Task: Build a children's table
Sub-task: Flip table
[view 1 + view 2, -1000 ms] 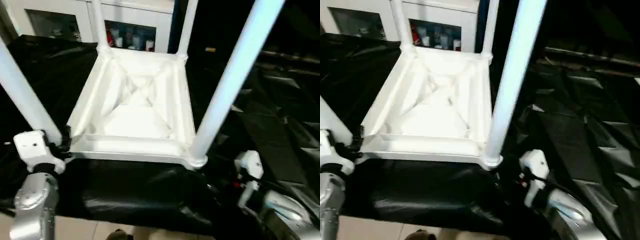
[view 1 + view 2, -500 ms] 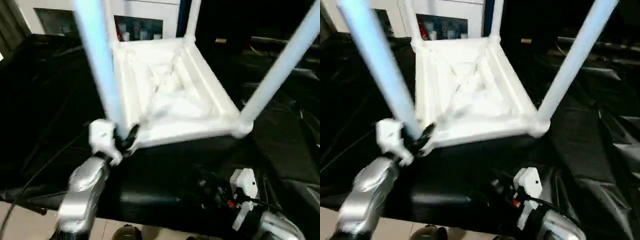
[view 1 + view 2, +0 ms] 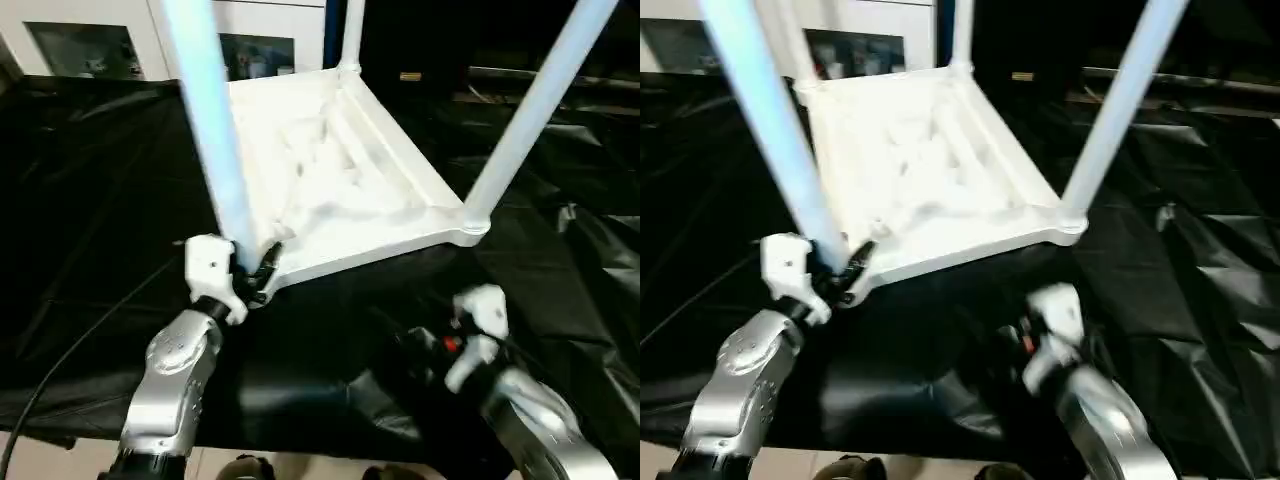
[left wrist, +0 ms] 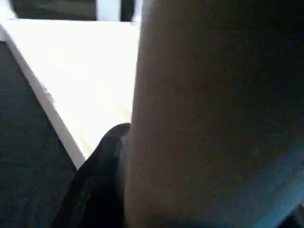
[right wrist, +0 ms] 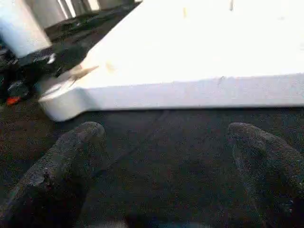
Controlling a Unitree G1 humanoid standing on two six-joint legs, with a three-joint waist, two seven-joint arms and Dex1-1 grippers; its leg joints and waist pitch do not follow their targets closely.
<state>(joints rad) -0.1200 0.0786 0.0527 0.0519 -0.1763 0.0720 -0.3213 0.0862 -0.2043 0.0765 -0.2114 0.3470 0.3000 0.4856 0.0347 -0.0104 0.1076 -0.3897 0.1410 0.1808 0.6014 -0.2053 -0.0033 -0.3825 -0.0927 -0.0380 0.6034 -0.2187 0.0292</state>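
Upside down on the black-covered bench (image 3: 90,200): children's table (image 3: 330,180), underside up, legs rising. Left end effector (image 3: 252,275) clamped around the base of the nearest leg (image 3: 210,140) at the tabletop's near corner, one black finger (image 4: 102,161) pressed against it. Right end effector (image 5: 164,156) spread wide, holding nothing, low over the black sheet, tabletop edge just ahead of its fingertips (image 5: 83,137). White cabinet (image 3: 120,40) well beyond the table.
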